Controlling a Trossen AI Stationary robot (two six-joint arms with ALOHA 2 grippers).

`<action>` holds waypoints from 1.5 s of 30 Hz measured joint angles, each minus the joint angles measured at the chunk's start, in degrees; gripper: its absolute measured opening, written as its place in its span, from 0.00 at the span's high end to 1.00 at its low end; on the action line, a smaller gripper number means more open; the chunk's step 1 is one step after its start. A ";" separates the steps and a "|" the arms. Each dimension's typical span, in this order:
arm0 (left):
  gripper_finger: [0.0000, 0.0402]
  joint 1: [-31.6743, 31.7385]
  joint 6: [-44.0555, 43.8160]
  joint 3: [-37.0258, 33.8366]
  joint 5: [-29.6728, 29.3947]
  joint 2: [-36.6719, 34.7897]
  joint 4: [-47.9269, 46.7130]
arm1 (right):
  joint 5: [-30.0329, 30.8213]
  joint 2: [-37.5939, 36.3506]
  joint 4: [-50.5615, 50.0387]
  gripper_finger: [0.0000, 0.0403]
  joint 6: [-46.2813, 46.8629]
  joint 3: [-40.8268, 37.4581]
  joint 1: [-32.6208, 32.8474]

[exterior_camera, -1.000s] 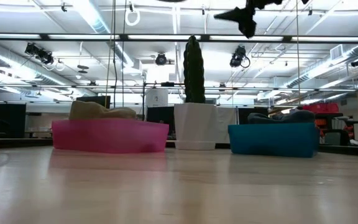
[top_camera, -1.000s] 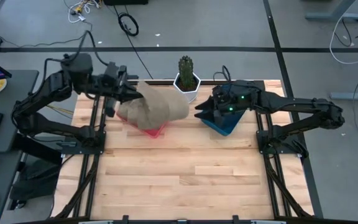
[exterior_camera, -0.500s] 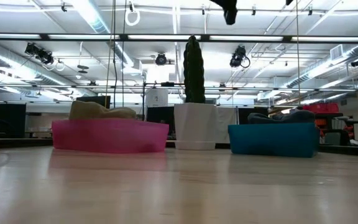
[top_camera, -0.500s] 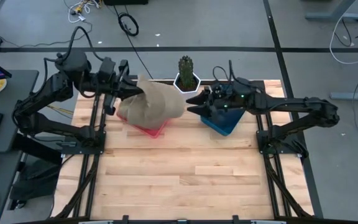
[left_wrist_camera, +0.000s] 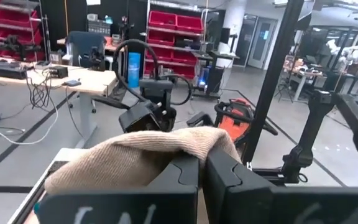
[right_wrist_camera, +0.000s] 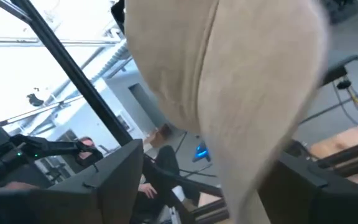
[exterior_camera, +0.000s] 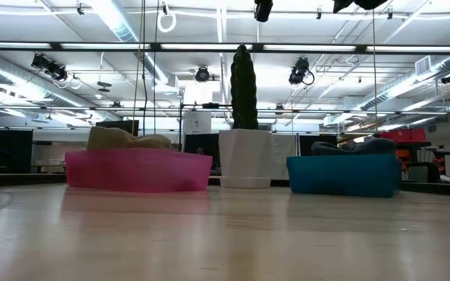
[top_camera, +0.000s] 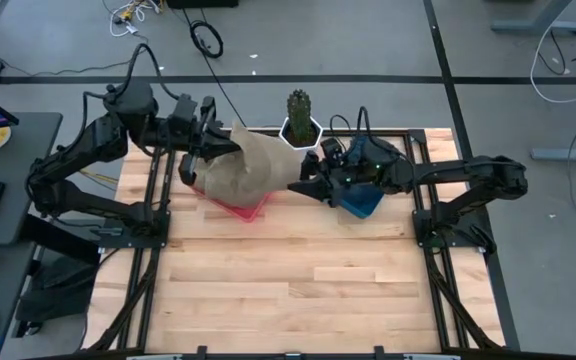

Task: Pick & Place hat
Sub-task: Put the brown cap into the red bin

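A beige knitted hat hangs in the air over the pink bin, held by my left gripper, which is shut on its left end. In the left wrist view the hat bulges out beyond the shut fingers. My right gripper is open at the hat's right end. In the right wrist view its two fingers stand wide on either side of the hat; I cannot tell whether they touch it. In the low view a second beige piece lies in the pink bin. My left gripper pinches the hat's left end between its two shut fingers, coming roughly level from the table's left side. The hat is lifted clear of the bin and stretches away from the fingers toward the right arm.
A cactus in a white pot stands at the far edge between the two bins. The blue bin with dark things in it sits under the right arm. The near half of the wooden table is bare. Black frame rails run along both sides.
My right gripper has moved from above the blue bin toward the table's left, up to the hat's right end, and has risen. My left gripper has shifted a little to the right while keeping its hold on the hat.
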 joint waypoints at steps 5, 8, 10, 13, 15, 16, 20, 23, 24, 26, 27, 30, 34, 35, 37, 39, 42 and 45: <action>0.99 0.02 0.92 0.00 -0.03 0.56 0.12 | -0.01 0.26 0.35 0.41 -0.47 0.00 0.86; 0.99 0.07 2.33 0.00 -1.60 0.57 0.12 | -0.20 0.26 1.61 0.56 -1.75 0.00 1.09; 0.99 0.09 3.22 0.00 -3.33 0.57 0.20 | -1.24 0.26 2.46 0.68 -1.86 0.00 1.09; 0.98 0.09 3.41 0.00 -5.85 0.59 0.15 | -1.61 0.26 2.55 0.89 -1.88 0.00 1.09; 0.94 0.07 3.51 0.00 -6.57 0.57 0.22 | -2.22 0.26 2.55 0.96 -1.86 0.00 1.03; 0.92 0.07 3.56 0.00 -6.82 0.56 0.24 | -2.43 0.26 2.55 0.96 -1.64 0.00 1.03; 0.81 0.09 4.09 0.00 -8.17 -0.42 0.20 | -4.55 -0.38 2.03 0.97 -1.19 -0.02 0.63; 0.72 0.37 3.82 0.00 -9.45 -2.18 0.36 | -5.20 -1.94 0.43 0.98 -2.13 -0.02 0.14; 0.69 0.59 3.40 0.00 -9.51 -2.89 0.23 | -5.34 -2.60 -0.48 0.98 -2.67 -0.02 -0.02; 0.63 0.92 2.30 0.00 -9.68 -4.28 0.20 | -5.61 -3.66 -1.28 0.98 -3.44 -0.02 -0.35; 0.60 1.03 1.35 0.00 -9.69 -5.06 0.12 | -5.65 -4.30 -2.05 0.98 -3.81 -0.02 -0.55; 0.52 1.68 -3.20 0.00 -9.67 -7.07 -0.04 | -5.82 -5.88 -2.80 0.98 -5.07 -0.02 -0.66; 0.43 2.56 -9.46 0.02 -9.68 -8.02 -2.30 | -6.65 -6.91 -1.38 0.98 -5.51 -0.02 -0.68; 0.41 2.58 -11.01 0.02 -9.68 -7.99 -2.97 | -7.11 -6.97 -0.65 0.98 -5.46 -0.02 -0.68; 0.37 2.58 -14.11 0.02 -9.66 -7.49 -4.41 | -7.57 -7.00 0.75 0.98 -5.40 -0.02 -0.68; 0.34 2.57 -17.50 0.02 -9.63 -6.54 -5.20 | -7.57 -7.00 1.67 0.98 -5.40 -0.02 -0.68; 0.31 2.50 -22.18 0.02 -9.27 -4.73 -6.04 | -7.59 -7.01 1.62 0.98 -5.43 -0.02 -0.68; 0.29 1.73 -22.19 0.00 -6.26 -3.00 -5.97 | -7.59 -7.00 1.68 0.98 -5.44 -0.02 -0.68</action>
